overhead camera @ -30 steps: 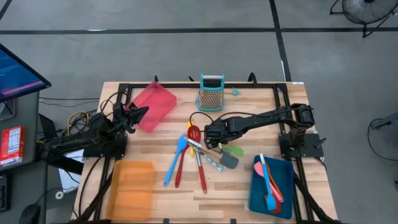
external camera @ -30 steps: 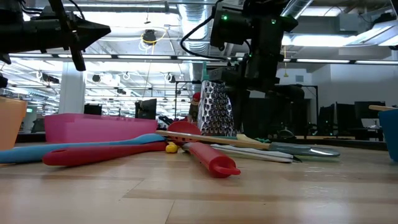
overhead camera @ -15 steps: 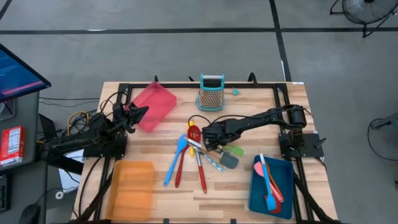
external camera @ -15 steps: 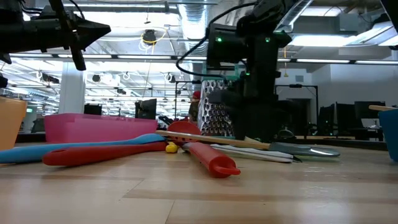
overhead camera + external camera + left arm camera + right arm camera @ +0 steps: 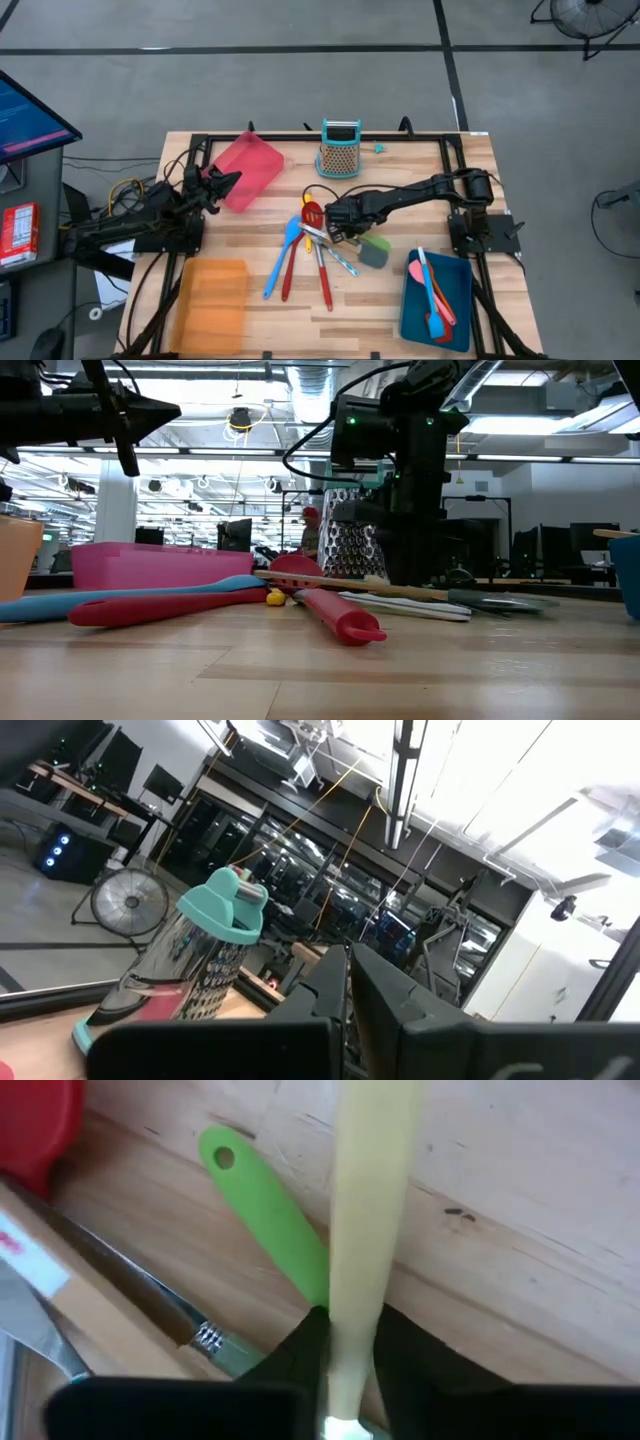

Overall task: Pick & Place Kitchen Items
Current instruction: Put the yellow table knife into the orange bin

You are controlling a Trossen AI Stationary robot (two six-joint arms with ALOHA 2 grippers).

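Note:
A pile of utensils lies mid-table: a blue spoon (image 5: pixel 282 256), a red spoon (image 5: pixel 292 268), a red-handled piece (image 5: pixel 324 282), silvery cutlery (image 5: pixel 343 262), a green spatula (image 5: pixel 379 241) and a grey spatula (image 5: pixel 372 254) with a pale handle. My right gripper (image 5: pixel 340 224) is down on the pile, shut on that pale handle. My left gripper (image 5: pixel 226 180) is shut and empty, held above the red tray (image 5: pixel 252 160). My right gripper pinches the grey spatula's pale handle (image 5: pixel 352 1348) between its two fingers (image 5: pixel 300 1355), which lie across it. The fingers come from above, pointing down. The green handle (image 5: pixel 262 1208) lies right beside the hold. The pale handle (image 5: pixel 330 582) lies about level across the pile.
A teal box grater (image 5: pixel 340 150) stands at the far middle. A blue tray (image 5: pixel 462 272) with several utensils sits at the near right, an orange tray (image 5: pixel 212 300) at the near left. Bare wood lies along the near edge between them.
My right gripper has gone down onto the pile of utensils and a little toward the near edge. The grey spatula's head has shifted slightly on the table.

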